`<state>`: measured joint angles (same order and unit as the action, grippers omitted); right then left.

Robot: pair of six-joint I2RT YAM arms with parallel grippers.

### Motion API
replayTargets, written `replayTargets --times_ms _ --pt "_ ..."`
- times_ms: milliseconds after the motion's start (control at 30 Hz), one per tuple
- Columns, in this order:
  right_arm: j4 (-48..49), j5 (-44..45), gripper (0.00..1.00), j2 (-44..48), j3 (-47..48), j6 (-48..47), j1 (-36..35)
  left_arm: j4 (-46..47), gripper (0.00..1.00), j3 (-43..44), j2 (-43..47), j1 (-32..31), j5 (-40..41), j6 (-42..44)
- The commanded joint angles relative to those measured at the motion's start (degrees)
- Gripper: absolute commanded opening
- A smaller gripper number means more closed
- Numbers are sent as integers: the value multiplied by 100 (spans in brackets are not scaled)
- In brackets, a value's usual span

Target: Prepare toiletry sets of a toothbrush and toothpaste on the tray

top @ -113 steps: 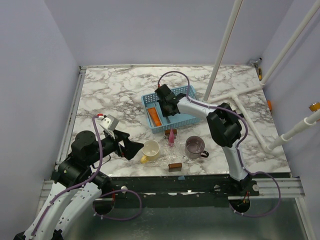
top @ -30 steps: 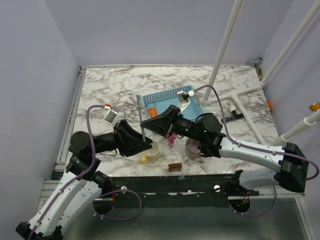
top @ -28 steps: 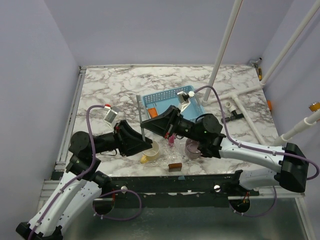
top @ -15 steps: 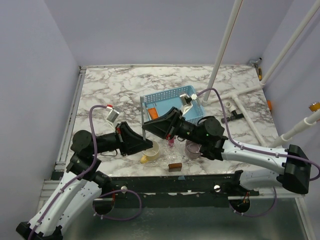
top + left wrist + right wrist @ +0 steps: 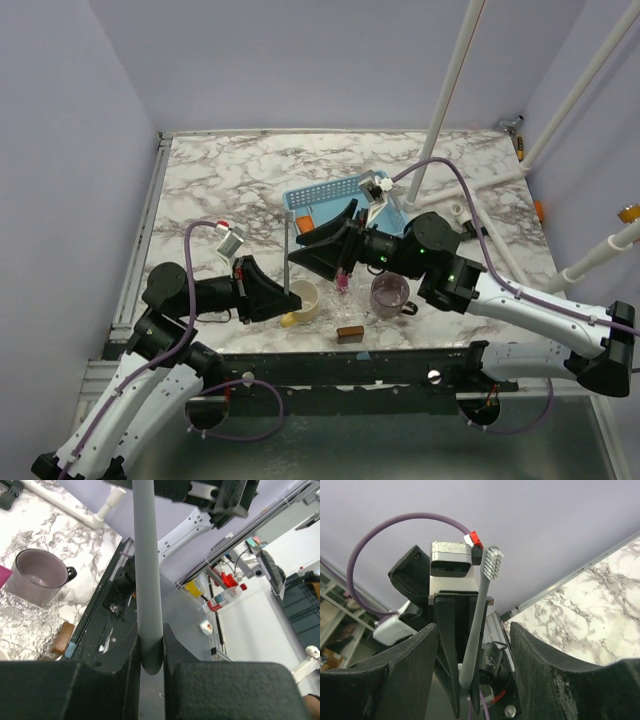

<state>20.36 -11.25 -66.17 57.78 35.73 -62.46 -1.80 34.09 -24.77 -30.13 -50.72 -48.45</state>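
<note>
While the left hand (image 5: 286, 297) clamps the toothbrush (image 5: 289, 250) upright by its handle end above the worktop (image 5: 220, 180), the right hand (image 5: 300, 243) gapes just short of its shaft, near the tray (image 5: 320, 190).

— How's the light over the counter (image 5: 230, 170)?
— Bright and even, from above the counter; only soft shadows on it beneath the arms (image 5: 520, 305).
— And the wrist views?
— The near jaws are dark and blurred. The toothbrush (image 5: 148, 580) handle is soft in the left view, the bristles sharper in the right.
</note>
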Motion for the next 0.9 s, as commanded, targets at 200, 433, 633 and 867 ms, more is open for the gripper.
replayTargets --times_ms 200,433,633,867 --pt "-1868 -827 65 131 772 -1064 31 -1713 0 283 561 -19 -659 993" --pt "-2632 -1212 69 42 1253 -1244 47 -2463 0 434 842 -15 -1141 1383" --pt "-3022 -1576 72 -136 1602 -1271 54 -3221 0 600 976 -19 -1325 1911" --pt "-3327 -2346 73 -527 2070 -1253 50 -3510 0 588 1043 -61 -1407 2068"
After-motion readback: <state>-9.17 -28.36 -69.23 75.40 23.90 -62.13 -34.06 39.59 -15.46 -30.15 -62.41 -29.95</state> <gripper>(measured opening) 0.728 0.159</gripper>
